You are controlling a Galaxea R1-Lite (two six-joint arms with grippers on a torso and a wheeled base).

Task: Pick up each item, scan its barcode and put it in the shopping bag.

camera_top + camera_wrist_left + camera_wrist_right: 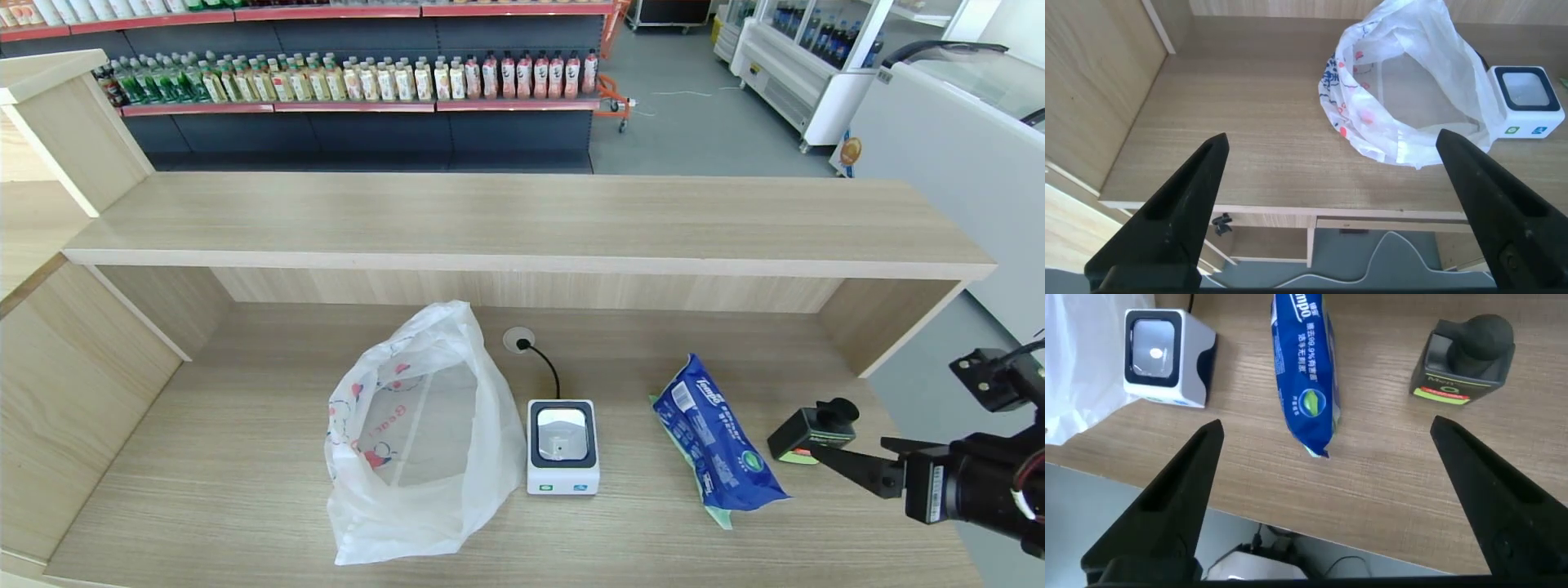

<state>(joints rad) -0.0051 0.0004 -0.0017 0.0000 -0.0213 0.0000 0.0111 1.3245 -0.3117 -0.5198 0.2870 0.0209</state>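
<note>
Right wrist view: my right gripper point(1324, 425) is wide open, empty. Blue packet point(1305, 371) lies flat straight ahead, centred between my fingers; black-capped bottle point(1463, 363) sits near one finger. Risk: descending off-centre clips the bottle, or slick film slips from a shallow pinch.

This is a shop, seen from behind its checkout. Beyond the wooden worktop point(245, 457) stand long shelves point(359, 106) lined with rows of bottled drinks point(351, 80), and glass-topped chillers point(816, 57) sit along a grey aisle. On the worktop are a barcode scanner point(562, 446), a plastic shopping bag point(424, 441) and a blue packet point(718, 437) of goods.
</note>
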